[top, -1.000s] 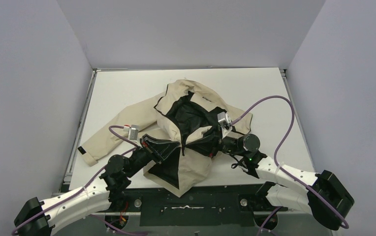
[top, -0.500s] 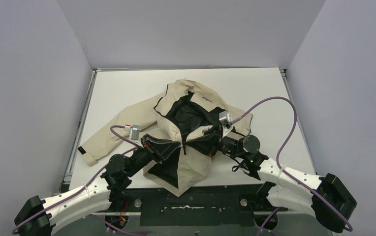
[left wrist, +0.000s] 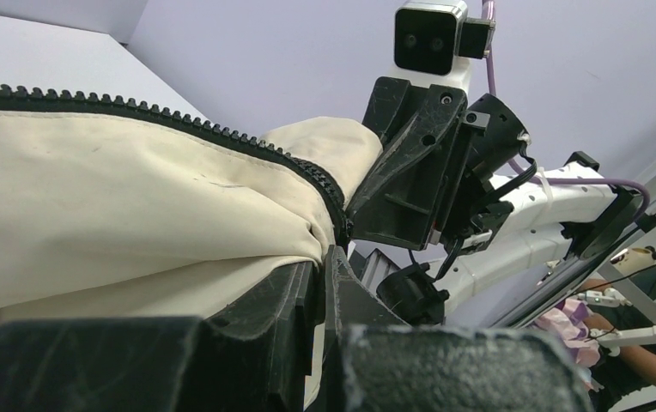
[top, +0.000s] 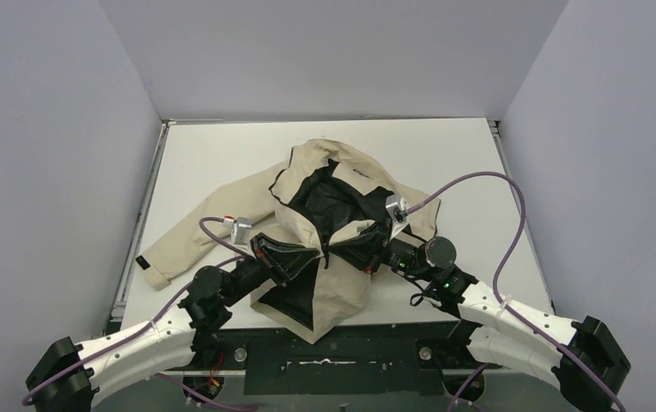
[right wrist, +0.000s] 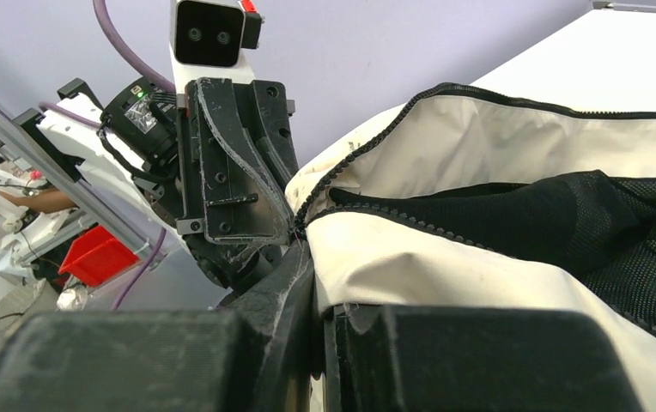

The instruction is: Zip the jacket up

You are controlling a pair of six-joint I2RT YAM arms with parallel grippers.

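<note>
The beige jacket [top: 307, 193] with black lining lies crumpled in the middle of the table, its front open at the top. My left gripper [top: 312, 251] is shut on the jacket's left front edge beside the dark zipper [left wrist: 221, 136]. My right gripper [top: 342, 249] is shut on the right front edge, next to the zipper teeth [right wrist: 367, 137]. The two grippers face each other, nearly touching at the zipper line. The left wrist view shows beige cloth [left wrist: 93, 206] pinched between its fingers [left wrist: 294, 300]. The right wrist view shows cloth [right wrist: 445, 266] pinched the same way.
The left sleeve [top: 183, 245] stretches toward the table's left edge, a black cuff tab at its end. Purple cables [top: 479, 184] loop over the right side of the table. The white table [top: 221, 150] ends at grey walls behind and to the sides.
Both grippers have shifted slightly to the right at the jacket's front. The right arm's elbow has swung slightly to the right. The jacket has barely shifted.
</note>
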